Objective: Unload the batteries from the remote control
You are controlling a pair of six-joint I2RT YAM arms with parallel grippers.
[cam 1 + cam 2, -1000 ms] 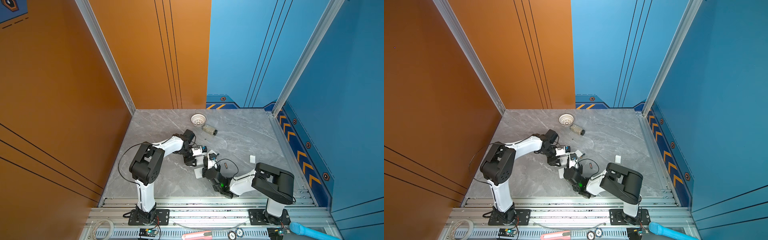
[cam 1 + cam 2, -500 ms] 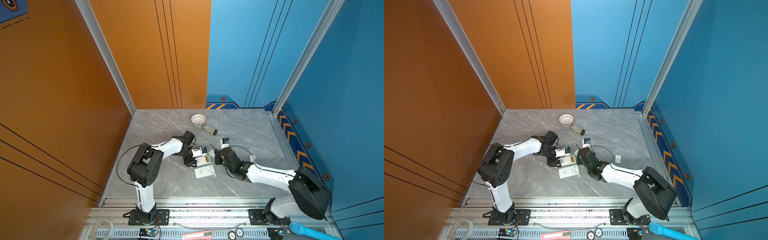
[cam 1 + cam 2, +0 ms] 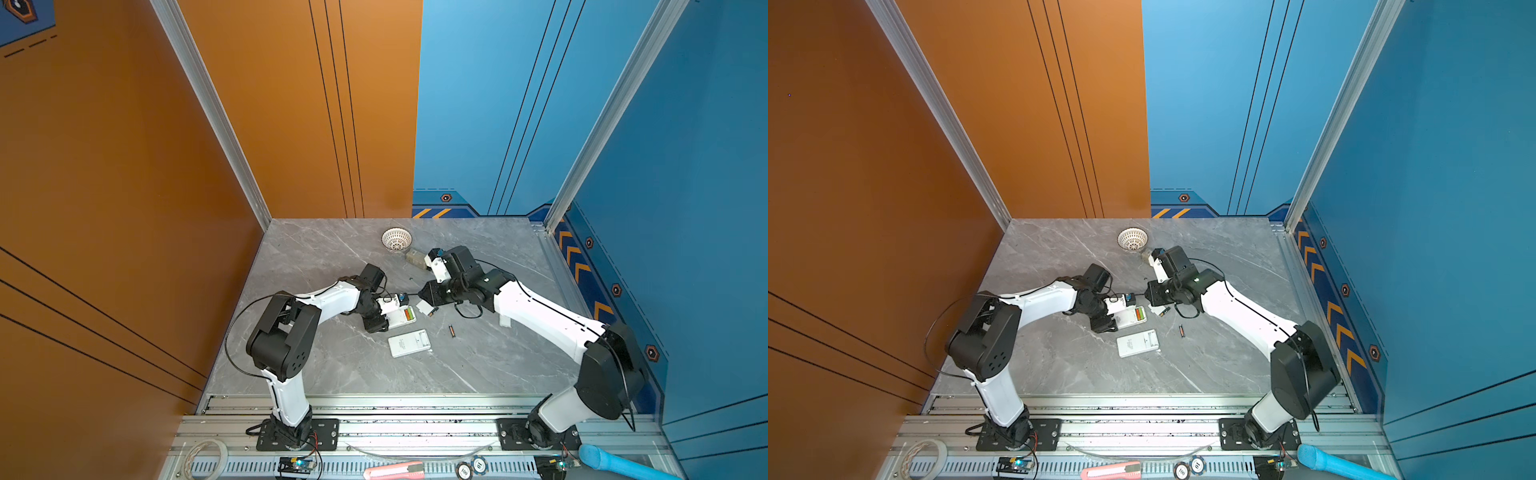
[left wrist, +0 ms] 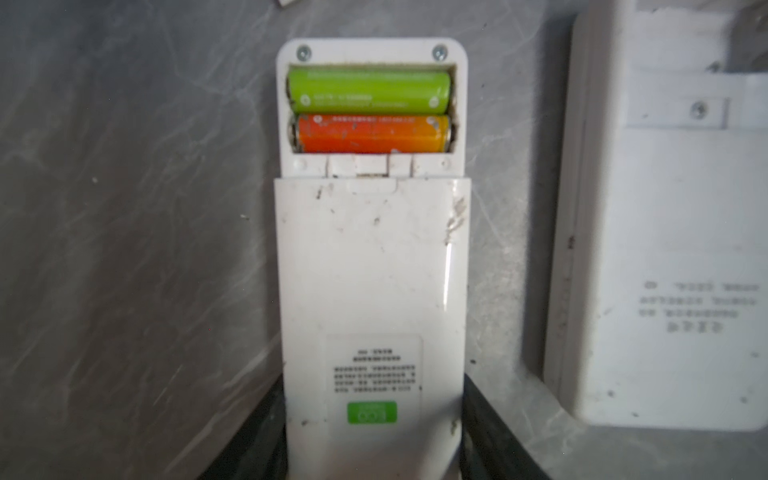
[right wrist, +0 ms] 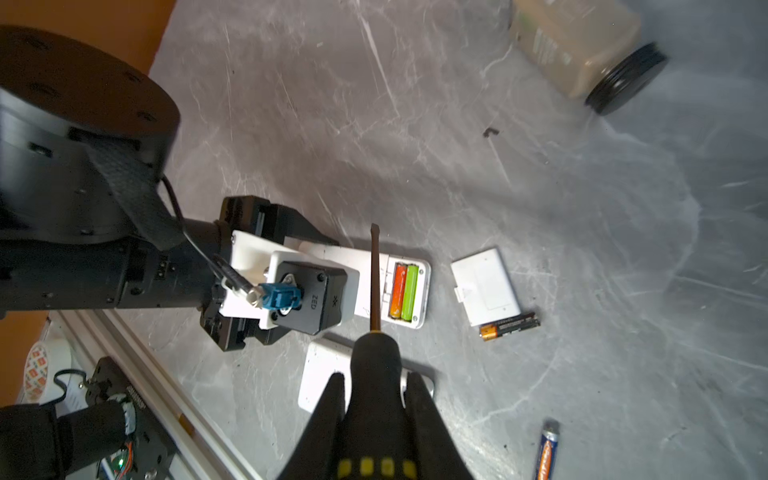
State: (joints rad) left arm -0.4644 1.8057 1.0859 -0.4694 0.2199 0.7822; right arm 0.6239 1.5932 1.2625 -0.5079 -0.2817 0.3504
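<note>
My left gripper [image 4: 372,449] is shut on the white remote control [image 4: 372,270], one black finger on each side. Its compartment lies open, with a light green battery [image 4: 370,91] and an orange battery [image 4: 370,135] inside. My right gripper [image 5: 376,399] is shut on a black-handled screwdriver [image 5: 376,365]; its shaft [image 5: 375,274] crosses over the remote beside the compartment. Two black-and-orange batteries lie loose on the table: one [image 5: 509,326] by the detached cover [image 5: 486,291], one [image 5: 547,451] further off. In both top views the grippers meet mid-table, the left [image 3: 380,318] and the right [image 3: 428,293].
A second white remote [image 3: 409,343] lies face down just in front of the held one. A white mesh basket [image 3: 397,240] and a jar on its side [image 5: 582,50] sit at the back. A small white piece [image 3: 504,321] lies under the right arm.
The right arm has unfolded from close in front of the remote and swung to the back right, its gripper now level with the remote's open end. The left arm has shifted slightly left with the remote.
</note>
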